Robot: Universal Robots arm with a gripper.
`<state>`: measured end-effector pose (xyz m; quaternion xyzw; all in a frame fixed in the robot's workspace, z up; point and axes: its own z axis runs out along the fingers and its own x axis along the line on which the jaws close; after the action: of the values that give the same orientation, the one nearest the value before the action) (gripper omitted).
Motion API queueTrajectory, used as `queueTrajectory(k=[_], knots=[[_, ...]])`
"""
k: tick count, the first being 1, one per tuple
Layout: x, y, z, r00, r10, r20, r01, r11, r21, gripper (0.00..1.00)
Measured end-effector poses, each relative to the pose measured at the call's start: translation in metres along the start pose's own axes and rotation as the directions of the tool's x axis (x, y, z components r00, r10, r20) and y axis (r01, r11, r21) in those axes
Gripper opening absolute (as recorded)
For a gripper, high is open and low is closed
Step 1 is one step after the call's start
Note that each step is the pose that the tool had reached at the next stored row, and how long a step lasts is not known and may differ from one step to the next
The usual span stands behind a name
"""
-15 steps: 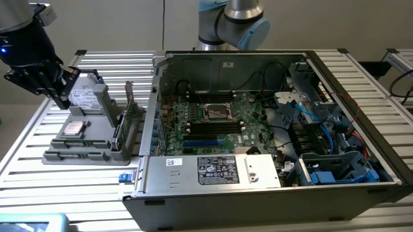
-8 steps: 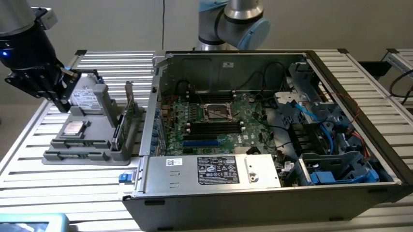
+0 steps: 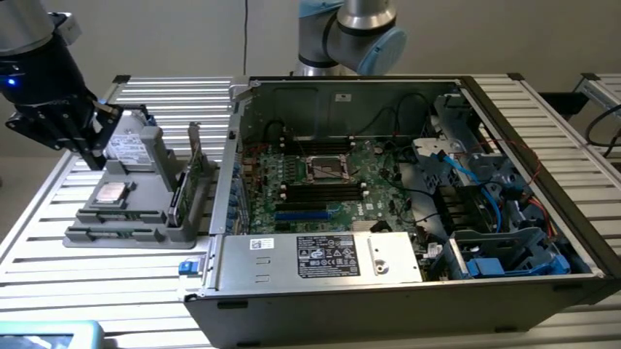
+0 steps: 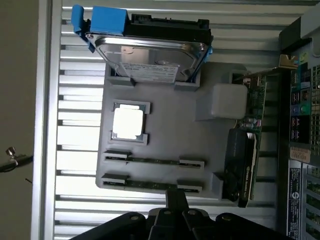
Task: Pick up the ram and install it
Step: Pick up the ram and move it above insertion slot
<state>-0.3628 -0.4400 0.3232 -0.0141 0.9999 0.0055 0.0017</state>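
Black against the pale slats, the pincer [image 3: 90,150] hangs over the grey holder [image 3: 145,240]; whether it stands apart or together I cannot tell. Nearest to it in the wrist view is the ram [image 4: 150,184], standing on edge in the holder's outermost groove with only its narrow top edge showing. A second stick [image 4: 154,161] runs parallel just beside it.

By my judgement the ram is light and stiff but thin. It could bend or crack if twisted, and its chips and contacts are better left untouched (the holder's end blocks cover both its ends anyway). The bare middle of the top edge looks the place to take it, pinched across its thickness.

Room is tight on the neighbour's side. Further off lie the processor [image 4: 127,122] and then the hard drive [image 4: 150,50]. The upright expansion card [image 4: 245,165] lines the holder's side toward the computer case [image 3: 408,291]. Inside the case, the long black slots [image 3: 321,190] sit hemmed by cables and walls. On the holder's other side the slatted table [image 3: 58,291] offers room.
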Motion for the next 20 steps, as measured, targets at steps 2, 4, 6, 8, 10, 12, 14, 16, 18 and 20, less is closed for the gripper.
queueTrajectory(k=[2, 4, 6, 8, 10, 12, 14, 16, 18, 20], knots=[[0.0000, 0.0000, 0.0000, 0.9993, -0.036, -0.0004, 0.036, 0.9993, -0.0001, 0.11], [0.0000, 0.0000, 0.0001, 0.9974, -0.072, -0.0008, 0.072, 0.9974, -0.0003, 0.11], [-0.0001, 0.0000, 0.0001, 0.9941, -0.108, -0.0012, 0.108, 0.9941, -0.0004, 0.11], [0.0000, 0.0000, 0.0002, 0.9893, -0.146, -0.0016, 0.146, 0.9893, -0.0006, 0.11], [0.0000, 0.0000, 0.0004, 0.9834, -0.182, -0.0020, 0.182, 0.9834, -0.0009, 0.11], [0.0000, 0.0000, 0.0004, 0.9762, -0.217, -0.0024, 0.217, 0.9762, -0.0011, 0.11], [0.0000, 0.0000, 0.0005, 0.9678, -0.252, -0.0026, 0.252, 0.9678, -0.0013, 0.11], [0.0000, 0.0000, 0.0005, 0.9581, -0.286, -0.0030, 0.286, 0.9581, -0.0016, 0.11], [0.0000, 0.0000, 0.0005, 0.9466, -0.322, -0.0034, 0.322, 0.9466, -0.0018, 0.11], [0.0000, 0.0000, 0.0006, 0.9344, -0.356, -0.0037, 0.356, 0.9344, -0.0021, 0.11]])
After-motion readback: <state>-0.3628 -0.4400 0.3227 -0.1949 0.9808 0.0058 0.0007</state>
